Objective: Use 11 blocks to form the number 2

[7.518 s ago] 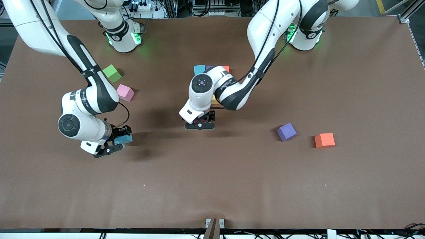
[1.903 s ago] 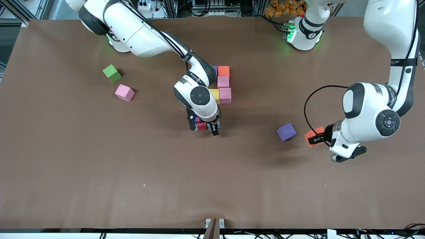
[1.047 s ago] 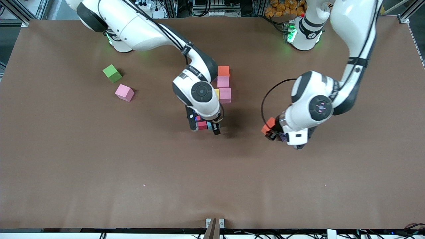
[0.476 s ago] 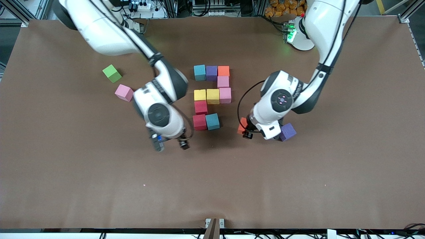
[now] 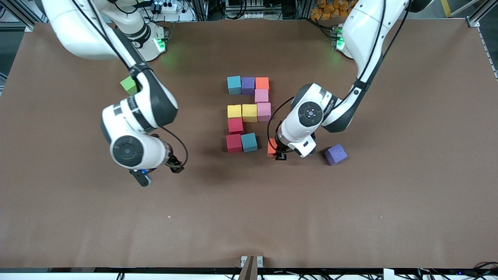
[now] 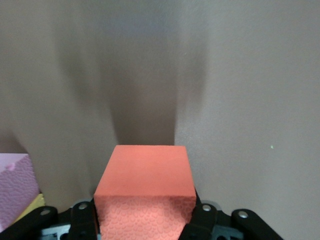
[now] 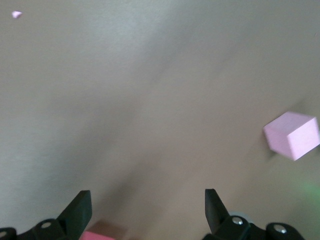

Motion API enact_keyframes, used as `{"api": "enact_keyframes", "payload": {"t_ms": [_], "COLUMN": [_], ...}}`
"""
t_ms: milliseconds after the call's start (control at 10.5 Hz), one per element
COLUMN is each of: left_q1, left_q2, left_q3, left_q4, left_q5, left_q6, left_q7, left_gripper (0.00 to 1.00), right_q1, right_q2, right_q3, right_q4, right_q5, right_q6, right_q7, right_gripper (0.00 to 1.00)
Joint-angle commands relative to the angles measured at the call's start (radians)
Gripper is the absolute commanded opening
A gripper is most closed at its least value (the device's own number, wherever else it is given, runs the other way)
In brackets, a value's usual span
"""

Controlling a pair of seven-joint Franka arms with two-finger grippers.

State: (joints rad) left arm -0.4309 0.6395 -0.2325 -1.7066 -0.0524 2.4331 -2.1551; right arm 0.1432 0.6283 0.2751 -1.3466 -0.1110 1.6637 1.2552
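Bench [image 5: 389,217] space around the number 2 [image 5: 249,113] has opened up: the right hand [image 5: 158,175], fingers spread and empty, has swung away from the figure toward its own end, leaving ten cubes laid and only the bottom row's last cell bare. The left hand [image 5: 277,153], pinching the orange block [image 6: 145,192], has carried it in from the left arm's end and now hangs just beside that gap, so placing it should finish the digit.
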Motion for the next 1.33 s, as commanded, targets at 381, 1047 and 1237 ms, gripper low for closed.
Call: {"api": "enact_keyframes", "payload": {"t_ms": [381,1047,1237], "left_q1": [-0.069,-0.083,-0.091], "left_q2": [0.002,0.028,0.028], "left_q3": [0.012,0.009,0.007], "left_q4": [-0.088,-0.104,-0.104], "left_q5": [0.118,0.167,0.209], "left_q6": [0.098,0.192,0.193], "left_q7": [-0.215,-0.209,-0.206], "left_gripper": [0.26,0.26,0.26], "right_q1": [-0.04,-0.14,-0.21], "right_q2": [-0.326,-0.357,-0.36], "right_q3": [0.007,0.009,0.007], "right_q4": [-0.616,-0.573,-0.489], "right_q5": [0.01,0.052,0.132], "right_q6": [0.287,0.281,0.245], "right_q7": [-0.299,-0.603,-0.76], "right_gripper": [1.0,1.0,1.0]}}
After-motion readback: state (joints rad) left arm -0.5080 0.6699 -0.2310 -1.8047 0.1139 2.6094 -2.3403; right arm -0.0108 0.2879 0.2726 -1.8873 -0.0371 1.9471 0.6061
